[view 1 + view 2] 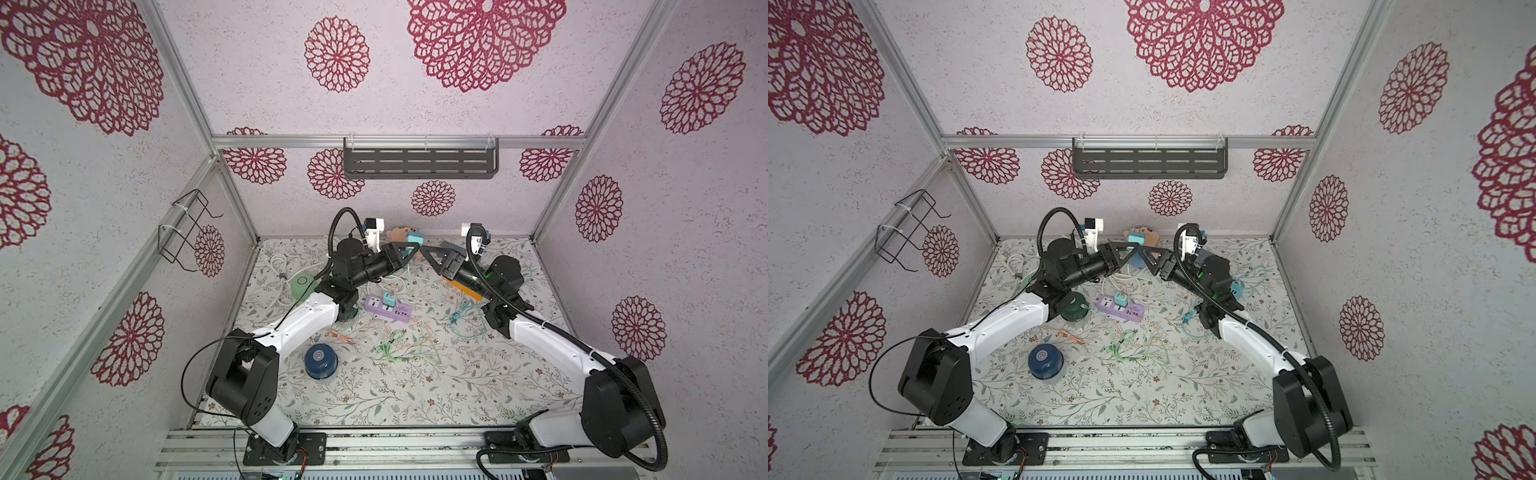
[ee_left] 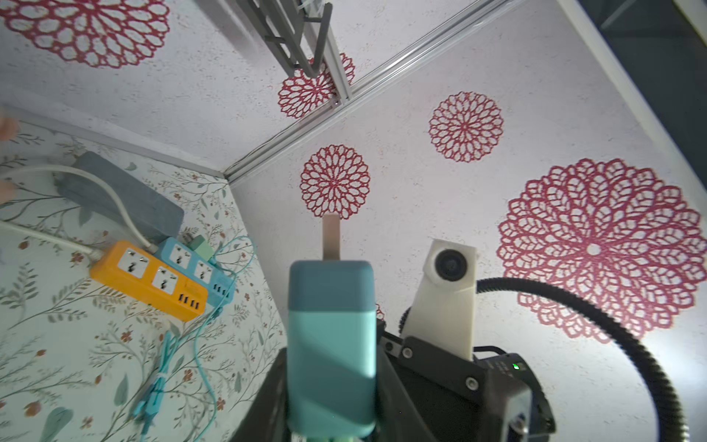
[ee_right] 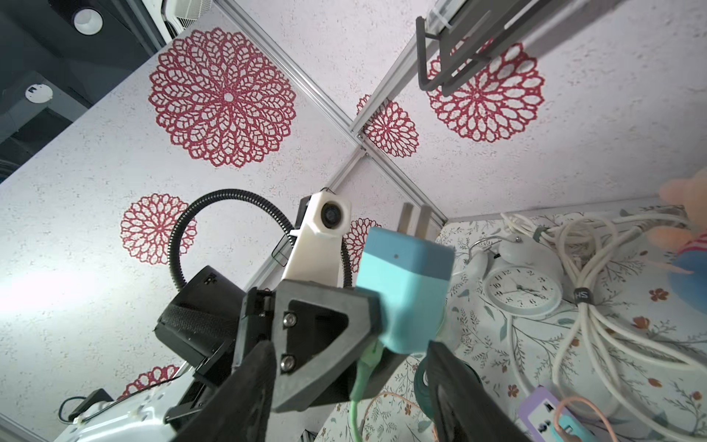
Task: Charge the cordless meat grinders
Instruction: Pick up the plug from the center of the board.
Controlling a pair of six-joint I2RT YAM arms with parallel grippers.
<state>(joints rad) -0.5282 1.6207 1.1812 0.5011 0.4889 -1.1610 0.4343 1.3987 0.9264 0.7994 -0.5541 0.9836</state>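
1. My left gripper (image 1: 413,249) is clamped on a teal charger plug (image 2: 331,344). It holds the plug in the air above the far middle of the table (image 1: 415,395).
2. In both top views my right gripper (image 1: 427,253) meets it nearly tip to tip. Only the right wrist view shows the right jaws spread, one on each side of the plug (I cannot tell whether a finger brushes it).
3. That wrist view also shows a green cable (image 3: 359,382) hanging from the plug's lower end and the metal prongs (image 3: 415,218) at the other end.
4. All three grinders sit on the table on my left side.
   - The light green grinder (image 1: 302,284) is beside the left arm.
   - The navy grinder (image 1: 321,360) is nearer the front.
   - The dark green grinder (image 1: 1074,308) is against the left arm, near the purple power strip (image 1: 1120,308). It shows clearly in a top view.
5. The left wrist view shows the orange power strip (image 2: 149,279) lying against the blue power strip (image 2: 199,264). The white alarm clock (image 3: 522,287) I find only in the right wrist view.
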